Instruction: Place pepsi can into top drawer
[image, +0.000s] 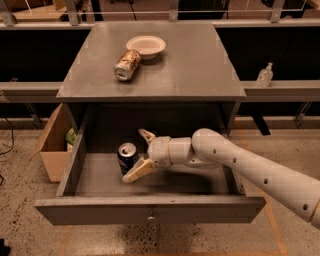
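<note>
Camera view showed me the pepsi can (127, 158) upright inside the open top drawer (150, 210), the gripper (135, 155) just beside it with jaws spread, a brown-gold can (127, 64) and bowl (146, 46) on the cabinet top (200, 65).

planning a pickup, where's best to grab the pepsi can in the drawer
Across its round sides at mid-height, coming from the right: the pepsi can stands upright in the top drawer, and the gripper sits open on that side.
</note>
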